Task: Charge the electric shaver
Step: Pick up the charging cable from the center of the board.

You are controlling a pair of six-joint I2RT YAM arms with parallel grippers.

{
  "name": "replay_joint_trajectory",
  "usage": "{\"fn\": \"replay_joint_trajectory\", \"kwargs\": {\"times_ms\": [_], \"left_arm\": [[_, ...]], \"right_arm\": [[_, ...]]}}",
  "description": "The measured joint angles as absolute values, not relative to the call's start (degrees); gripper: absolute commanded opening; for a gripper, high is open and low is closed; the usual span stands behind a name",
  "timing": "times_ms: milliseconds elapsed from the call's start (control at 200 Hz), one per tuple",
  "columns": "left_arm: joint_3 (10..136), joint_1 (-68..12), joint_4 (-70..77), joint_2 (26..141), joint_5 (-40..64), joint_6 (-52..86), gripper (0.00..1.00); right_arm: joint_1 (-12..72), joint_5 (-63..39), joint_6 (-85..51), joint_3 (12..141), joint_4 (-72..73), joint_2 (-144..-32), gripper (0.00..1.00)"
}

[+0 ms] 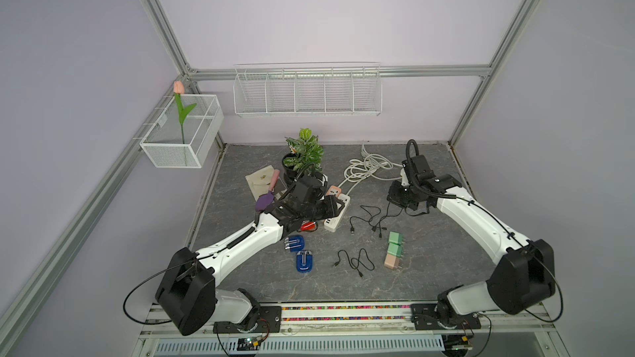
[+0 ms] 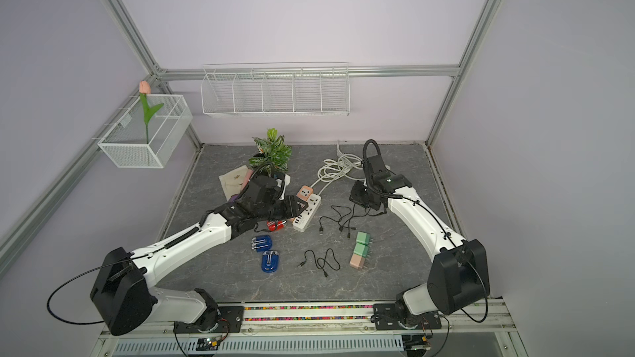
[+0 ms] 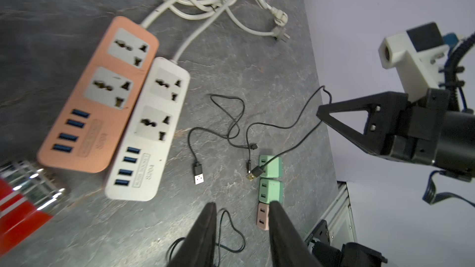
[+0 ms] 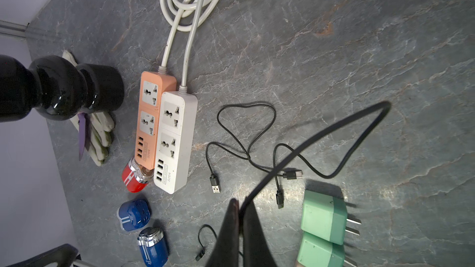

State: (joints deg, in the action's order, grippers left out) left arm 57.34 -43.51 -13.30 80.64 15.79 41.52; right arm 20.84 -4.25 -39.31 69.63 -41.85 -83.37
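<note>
Presently, the black cable is clamped in the right end effector and could be tugged free or tangled with the loose lead, while the left end effector is held apart, empty, near the red shaver lying on the surface beside the white power strip, seemingly marked "S204".

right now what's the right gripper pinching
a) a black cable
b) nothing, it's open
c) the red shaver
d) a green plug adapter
a: in the right wrist view, the right gripper is shut on the black cable, which arcs up from between its closed fingertips.
</note>
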Motion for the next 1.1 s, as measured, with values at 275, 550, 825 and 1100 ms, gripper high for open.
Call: {"fn": "replay_joint_trajectory", "kwargs": {"times_ms": [275, 550, 825, 1100], "left_arm": [[60.66, -47.66, -10.00, 87.88, 22.87, 35.57, 0.49], [60.97, -47.66, -6.92, 90.37, 29.43, 28.62, 0.59], [62.39, -47.66, -6.72, 92.86, 33.04, 23.14, 0.64], [62.52, -47.66, -6.00, 94.30, 34.68, 20.18, 0.66]], "right_arm": [[20.71, -9.61, -34.98, 75.55, -45.10, -84.05, 0.07], [19.51, -18.87, -30.96, 79.64, -48.10, -87.11, 0.07], [19.20, -28.32, -28.88, 81.89, -49.71, -89.56, 0.07], [19.09, -35.16, -28.21, 82.67, -50.61, -90.72, 0.07]]}}
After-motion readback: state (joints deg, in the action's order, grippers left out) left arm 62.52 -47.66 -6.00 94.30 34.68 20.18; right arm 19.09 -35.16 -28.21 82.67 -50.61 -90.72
